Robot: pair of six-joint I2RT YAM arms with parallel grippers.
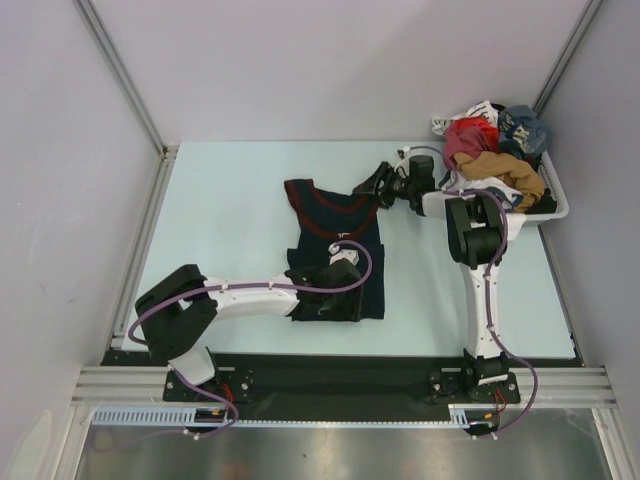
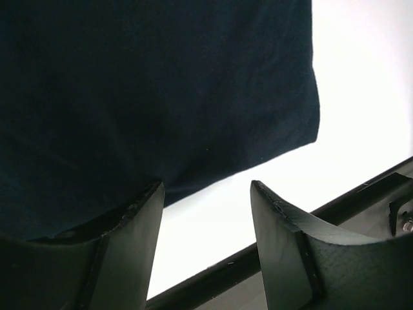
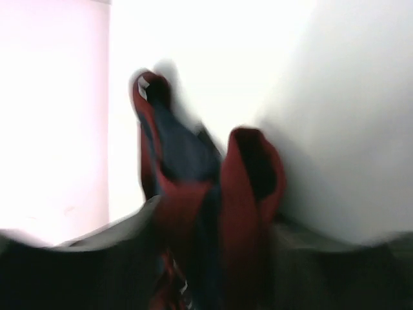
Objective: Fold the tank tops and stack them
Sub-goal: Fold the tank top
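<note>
The dark navy tank top with maroon trim lies flat in the middle of the table, neck towards the back. My left gripper hovers open over its near hem; in the left wrist view nothing is between the fingers, and the navy cloth fills the upper left. My right gripper is at the top's right shoulder. In the blurred right wrist view it is part open around a maroon-trimmed strap. I cannot make out the white tank top for certain.
A white basket at the back right holds a heap of clothes in red, tan, blue and white. The table's black near edge runs just beyond the left fingers. Grey walls close in the sides and back.
</note>
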